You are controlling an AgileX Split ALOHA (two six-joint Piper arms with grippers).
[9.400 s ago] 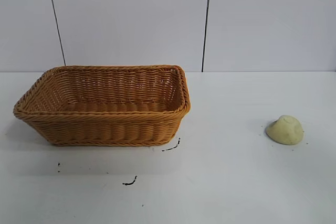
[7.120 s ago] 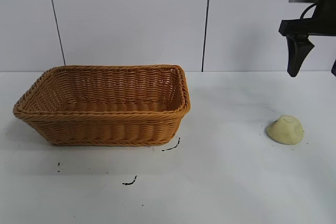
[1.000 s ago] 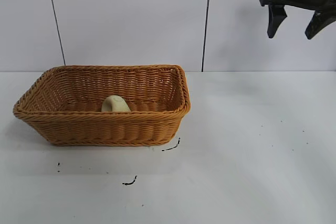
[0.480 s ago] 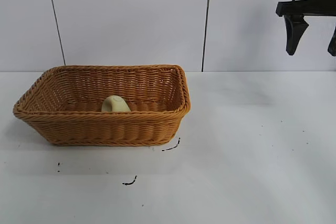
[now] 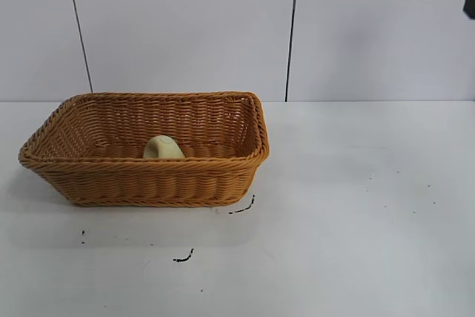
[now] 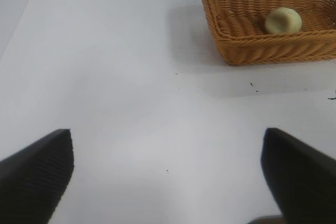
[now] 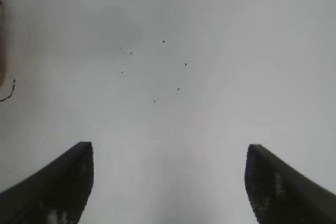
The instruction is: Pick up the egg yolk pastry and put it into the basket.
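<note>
One egg yolk pastry point(image 5: 163, 147) inside basket point(image 5: 148, 176), left claw point(image 6: 167, 177) wide, right claw point(image 7: 168, 182) wide, both empty

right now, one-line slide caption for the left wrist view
Egg yolk pastry rests inside the basket on the white table; open left gripper hovers well away.

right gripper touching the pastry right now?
Apart. Right wrist view: right gripper open over bare table; exterior view shows the egg yolk pastry inside the basket.

Bright, even light, a soft shadow beside the basket point(image 5: 148, 176), and blurred end effector fingers point(image 7: 52, 182) close up.
</note>
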